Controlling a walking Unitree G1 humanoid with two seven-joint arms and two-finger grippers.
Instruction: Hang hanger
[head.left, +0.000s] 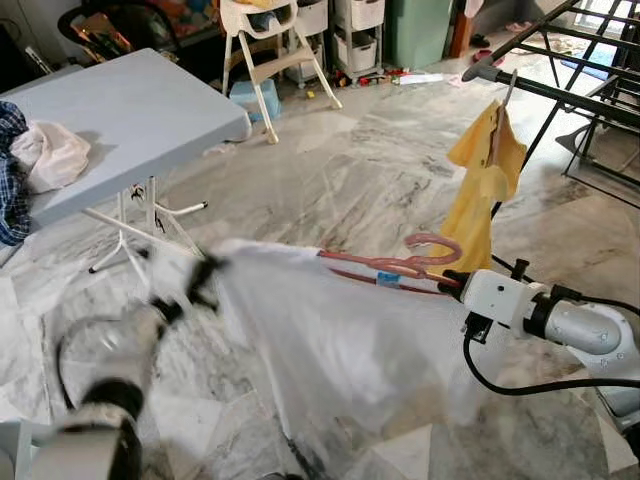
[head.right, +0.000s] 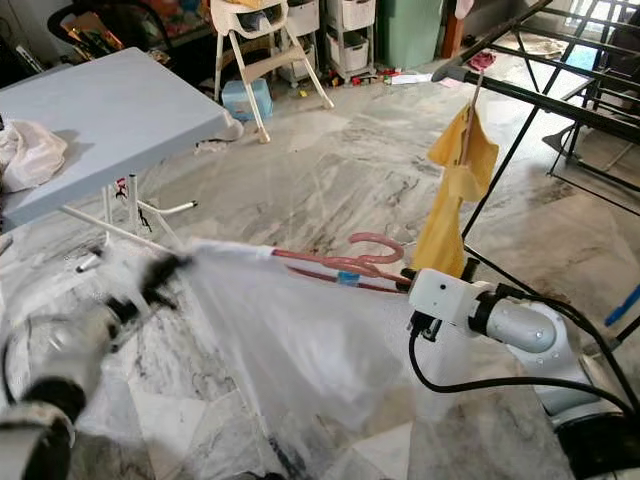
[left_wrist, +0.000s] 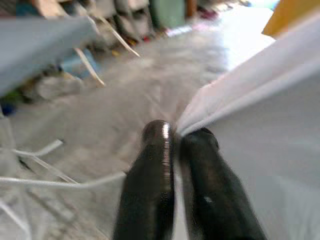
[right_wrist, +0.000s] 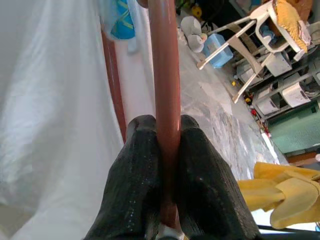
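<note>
The right tool (right_wrist: 167, 150) is squeezed tight on the pink hanger (head.left: 400, 266), and the bar of the hanger runs straight between its two black fingers (right_wrist: 137, 165). The hanger's curved hook sits just above and in front of this tool. A thin white cloth (head.left: 330, 340) hangs from the hanger and stretches across to the left tool (left_wrist: 172, 137). The left tool is pinched shut on the far corner of that white cloth and holds it up off the floor (head.left: 350, 170). This arm looks blurry. Beyond the right tool, a little way off, stands a dark drying rack (head.left: 570, 90). A yellow cloth (head.left: 480, 190) already hangs from its nearest bar, right between the hanger's hook and the rack. Behind the left tool is a grey worktop (head.left: 120, 120) with a crumpled white cloth and a checked cloth on it. Far back stand a white high chair (head.left: 275, 45) and some boxes.
</note>
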